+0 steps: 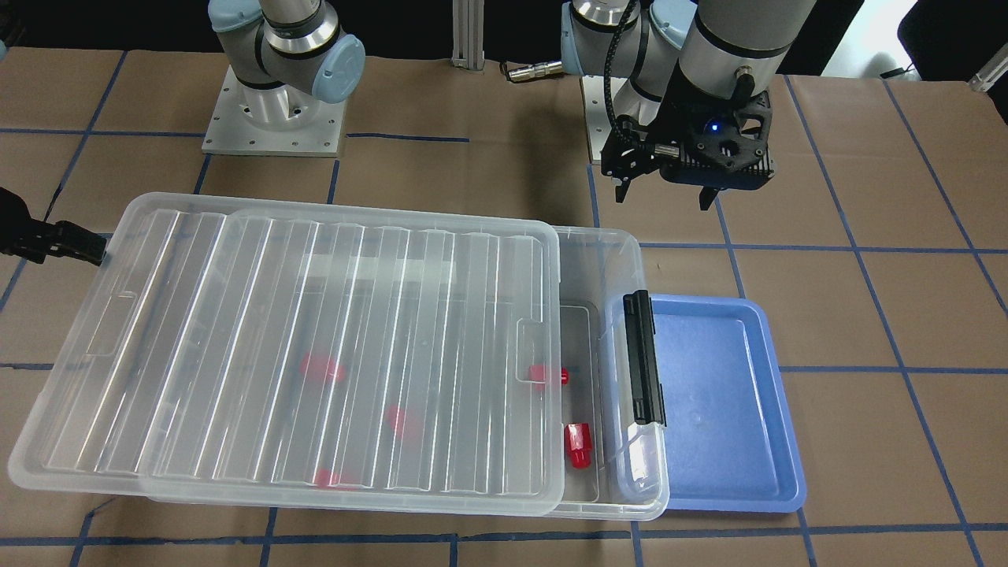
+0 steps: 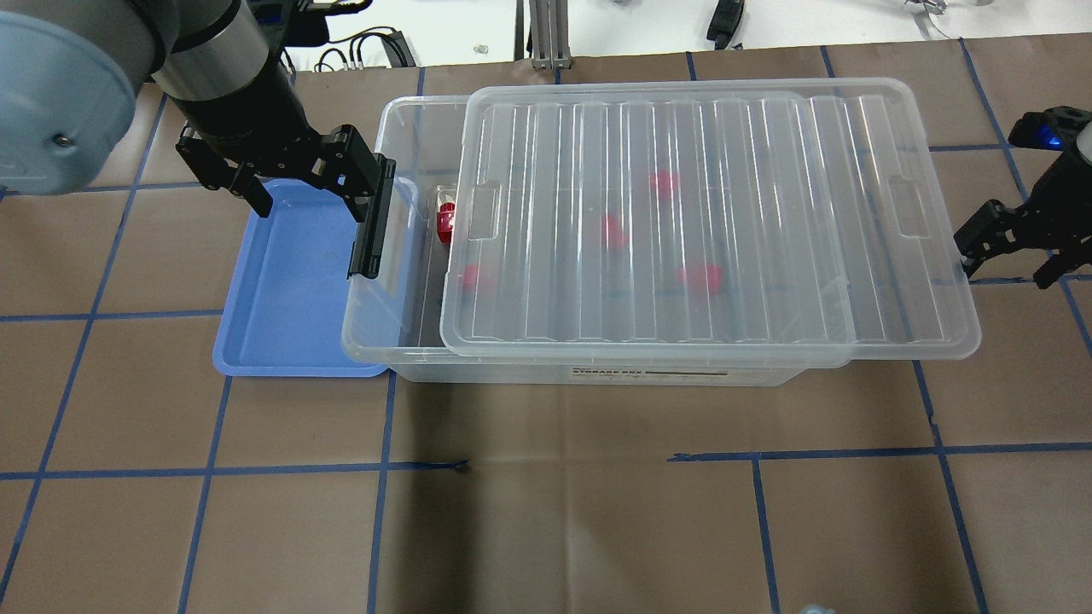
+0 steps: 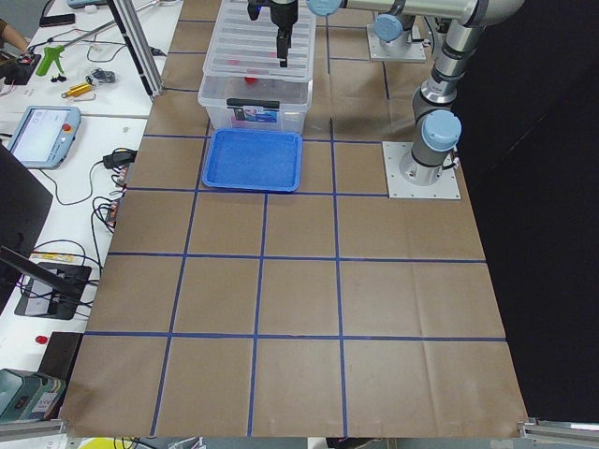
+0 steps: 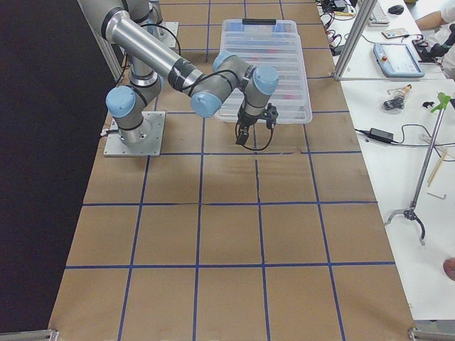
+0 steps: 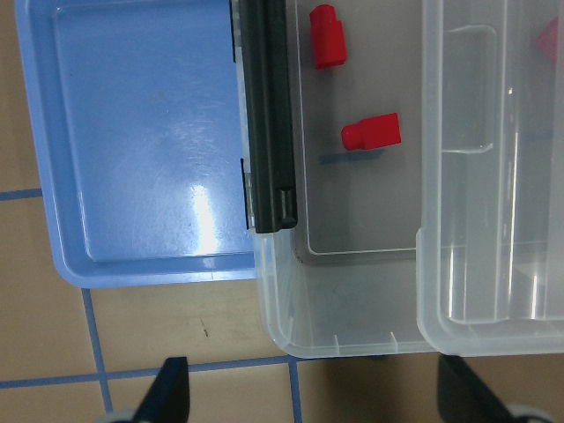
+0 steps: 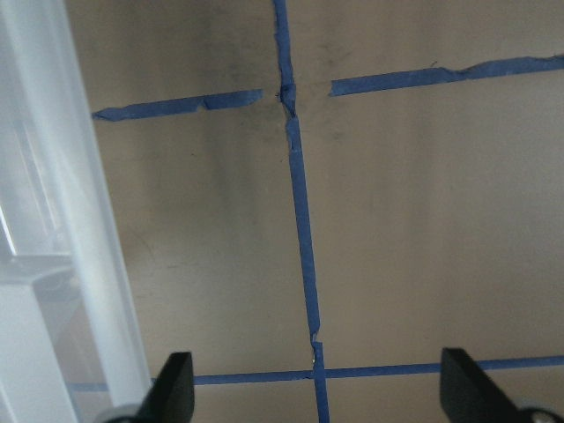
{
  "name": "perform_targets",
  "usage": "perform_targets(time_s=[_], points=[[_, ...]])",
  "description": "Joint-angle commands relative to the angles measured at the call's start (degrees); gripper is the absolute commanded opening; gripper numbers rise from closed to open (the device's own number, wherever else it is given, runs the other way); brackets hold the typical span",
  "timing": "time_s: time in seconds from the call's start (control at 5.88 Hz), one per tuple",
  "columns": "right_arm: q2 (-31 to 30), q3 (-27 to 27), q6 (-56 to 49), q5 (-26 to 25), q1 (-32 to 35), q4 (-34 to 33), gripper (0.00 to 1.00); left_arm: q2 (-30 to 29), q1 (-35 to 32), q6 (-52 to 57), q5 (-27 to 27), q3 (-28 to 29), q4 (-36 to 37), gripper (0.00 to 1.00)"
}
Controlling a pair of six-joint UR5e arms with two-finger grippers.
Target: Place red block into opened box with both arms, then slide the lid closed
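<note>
The clear box (image 2: 401, 128) lies across the table with its ridged lid (image 2: 725, 213) resting on top, shifted toward my right side. That shift leaves a strip open at the black latch (image 2: 373, 230) end. Two red blocks (image 5: 329, 37) (image 5: 372, 132) lie in the open strip, and several more show blurred under the lid (image 1: 315, 339). My left gripper (image 2: 311, 192) hovers open and empty above the latch end. My right gripper (image 2: 1011, 256) stands open and empty just off the lid's far short edge; I cannot tell if it touches.
A blue tray (image 1: 717, 394) with nothing in it sits against the box's latch end. Brown paper with blue tape lines (image 6: 304, 247) covers the table. The arm bases (image 1: 272, 118) stand behind the box. Cables and tools lie on side benches.
</note>
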Motion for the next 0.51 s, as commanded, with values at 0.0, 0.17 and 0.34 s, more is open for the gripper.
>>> perform_targets(time_s=[0.0,0.17,0.34], points=[[-0.1,0.0,1.9,1.6,2.4,0.2,1.00,0.0,0.0,0.0,0.0,0.0,0.0,0.98],[-0.3,0.0,3.8,1.6,4.5,0.2,1.00,0.0,0.0,0.0,0.0,0.0,-0.1,0.98],[-1.0,0.2,5.0,2.3,5.8,0.2,1.00,0.0,0.0,0.1,0.0,0.0,0.0,0.98]])
